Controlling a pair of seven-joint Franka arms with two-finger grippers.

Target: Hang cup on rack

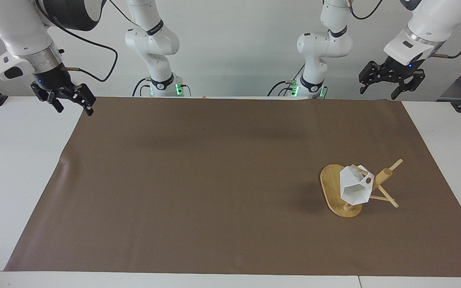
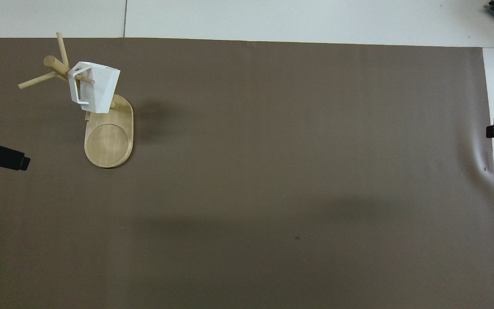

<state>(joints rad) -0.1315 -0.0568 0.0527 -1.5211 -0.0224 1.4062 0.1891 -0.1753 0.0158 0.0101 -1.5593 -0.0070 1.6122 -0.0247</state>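
Cup (image 1: pixel 353 189) hangs by its handle on rack (image 1: pixel 383 177) peg, w/ left end effector (image 1: pixel 391 77) nearer, up over desk (image 1: pixel 446 132) corner, fingers apart, empty. Right end effector (image 1: pixel 63 98) waits, fingers apart.

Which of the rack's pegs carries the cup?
The peg passing through the small white faceted cup's handle on the bamboo mug rack; the other pegs stick out bare.
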